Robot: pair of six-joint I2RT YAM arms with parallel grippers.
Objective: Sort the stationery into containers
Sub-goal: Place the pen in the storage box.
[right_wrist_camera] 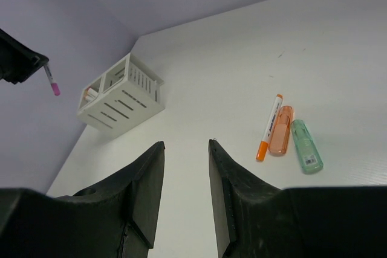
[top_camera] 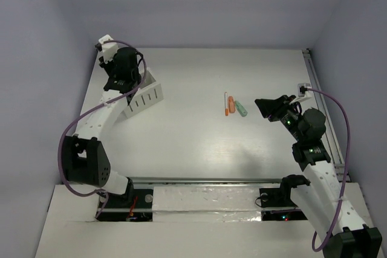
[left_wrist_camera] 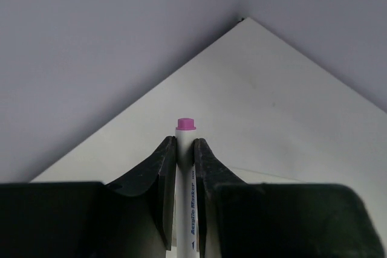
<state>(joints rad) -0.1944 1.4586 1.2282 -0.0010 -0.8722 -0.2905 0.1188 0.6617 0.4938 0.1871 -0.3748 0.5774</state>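
My left gripper (left_wrist_camera: 185, 147) is shut on a thin white pen with a magenta end (left_wrist_camera: 185, 126), held upright in the air. In the top view this gripper (top_camera: 121, 80) hovers at the far left, just behind the white slotted organiser box (top_camera: 147, 96). The right wrist view shows the box (right_wrist_camera: 124, 102) with a pen end inside one compartment, and the held pen (right_wrist_camera: 52, 81) above its left. My right gripper (right_wrist_camera: 186, 143) is open and empty, above the table to the right of a white pen with orange end (right_wrist_camera: 269, 125), a stubby orange marker (right_wrist_camera: 281, 130) and a mint-green marker (right_wrist_camera: 306, 145).
The three loose items lie close together right of the table's middle (top_camera: 233, 106). A metal rail (top_camera: 317, 98) runs along the table's right edge. Pale walls close off the far, left and right sides.
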